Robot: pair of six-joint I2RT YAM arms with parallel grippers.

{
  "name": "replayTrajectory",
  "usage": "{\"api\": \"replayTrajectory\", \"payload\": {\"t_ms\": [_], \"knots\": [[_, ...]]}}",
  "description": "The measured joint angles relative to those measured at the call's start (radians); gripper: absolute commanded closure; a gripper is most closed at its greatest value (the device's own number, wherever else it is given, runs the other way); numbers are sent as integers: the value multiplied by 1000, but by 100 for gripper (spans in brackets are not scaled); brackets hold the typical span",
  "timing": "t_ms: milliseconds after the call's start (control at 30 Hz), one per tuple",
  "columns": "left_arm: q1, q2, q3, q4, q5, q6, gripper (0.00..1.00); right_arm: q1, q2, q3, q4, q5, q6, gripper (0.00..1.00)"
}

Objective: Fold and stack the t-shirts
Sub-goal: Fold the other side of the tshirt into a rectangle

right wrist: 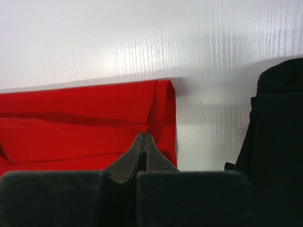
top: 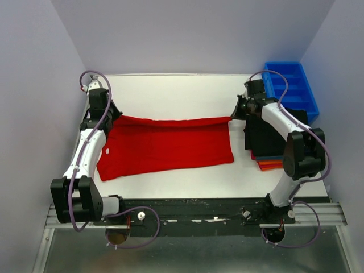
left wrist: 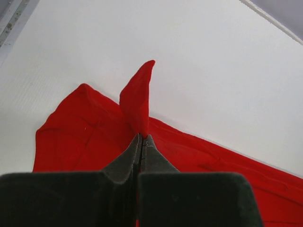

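A bright red t-shirt (top: 165, 145) lies spread across the middle of the white table (top: 182, 91). My left gripper (top: 110, 116) is at its far left corner. In the left wrist view this gripper (left wrist: 142, 136) is shut on the red t-shirt (left wrist: 85, 137), and a flap of cloth stands up from its tips. My right gripper (top: 235, 114) is at the far right corner. Seen from the right wrist, it (right wrist: 143, 134) is shut with its tips on the folded edge of the red cloth (right wrist: 71, 127). The far edge runs straight between both grippers. A stack of folded t-shirts, black (top: 263, 136) on top and orange (top: 270, 165) at the bottom, lies on the right.
A blue plastic bin (top: 296, 85) stands at the back right corner behind the stack. The black folded shirt (right wrist: 279, 132) shows close to the right of my right gripper. Pale walls enclose the table on three sides.
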State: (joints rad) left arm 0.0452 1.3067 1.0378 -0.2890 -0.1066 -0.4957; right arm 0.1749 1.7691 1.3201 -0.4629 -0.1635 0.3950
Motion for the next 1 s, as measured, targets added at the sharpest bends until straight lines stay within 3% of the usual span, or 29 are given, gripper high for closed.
{"api": "replayTrajectory", "payload": {"t_ms": [667, 933, 967, 1000], "knots": [[0, -135, -88, -117, -76, -54, 100, 0, -69, -124, 28, 3, 5, 99], [-2, -199, -234, -119, -76, -102, 100, 0, -82, -190, 60, 1, 21, 99], [-2, -201, -256, -121, -76, -107, 100, 0, -82, -198, 65, -2, 24, 95], [-2, -204, -278, -121, -77, -113, 100, 0, -81, -204, 69, -5, 25, 79]]}}
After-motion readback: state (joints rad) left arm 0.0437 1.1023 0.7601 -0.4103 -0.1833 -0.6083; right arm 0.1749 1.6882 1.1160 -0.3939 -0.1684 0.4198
